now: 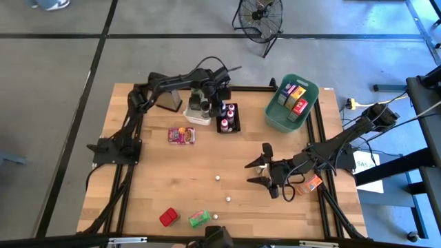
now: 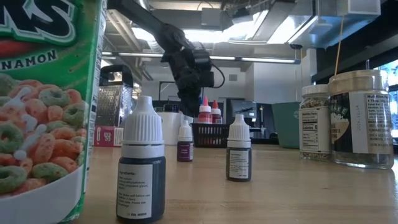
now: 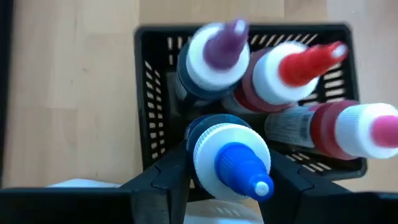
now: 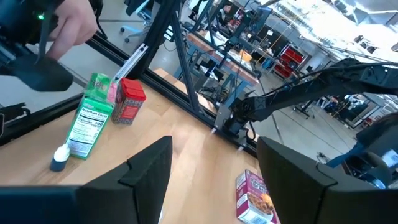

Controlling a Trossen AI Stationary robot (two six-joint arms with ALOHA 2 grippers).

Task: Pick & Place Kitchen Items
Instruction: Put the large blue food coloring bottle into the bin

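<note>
The left gripper's (image 3: 227, 180) fingers (image 3: 158, 180) clench a blue-tipped bottle (image 3: 231, 163) by its white collar, holding it upright over the black basket (image 3: 149, 93) at the bench's far side, probably so it drops in beside the purple-tipped bottle (image 3: 214, 53) and the two red-tipped bottles (image 3: 283, 71). The far left corner of the basket looks like the only free slot, tight against its wall. The right gripper (image 1: 260, 172) waits released over the bench's (image 1: 138, 186) open middle, with tiny capped bottles (image 1: 218, 177) and a green packet (image 1: 198, 219) loose nearby.
</note>
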